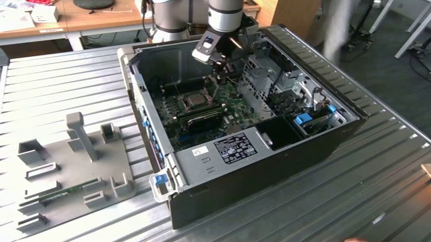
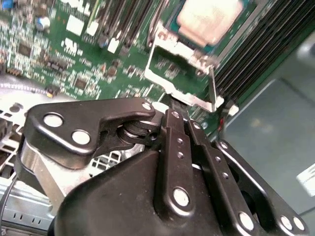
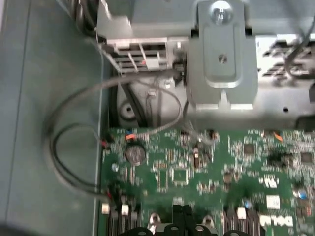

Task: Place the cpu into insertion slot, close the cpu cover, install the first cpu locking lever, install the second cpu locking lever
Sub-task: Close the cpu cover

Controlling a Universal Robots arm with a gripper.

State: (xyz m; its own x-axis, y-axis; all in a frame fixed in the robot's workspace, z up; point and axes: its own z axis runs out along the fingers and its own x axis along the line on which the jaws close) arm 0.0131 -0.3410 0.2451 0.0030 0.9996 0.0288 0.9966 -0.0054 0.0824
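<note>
We see the cpu already lying flat in the insertion slot, with its shiny grey top facing up. The slot sits on the green board inside the open computer case, and the case lies on the table.

The cpu cover is not down yet. It is swung open, away from the slot, and we can see green board through its big square window.

In the second wrist view the gripper is right at the near edge of the cover. Its two black fingers are pressed close together. They pinch nothing, and we cannot tell if they touch the edge.

So the three things line up: first the gripper, then the open cover, then the cpu in its slot just past it. The cover lies between the gripper and the cpu.

We think the first step is done and the cover step is under way.
</note>
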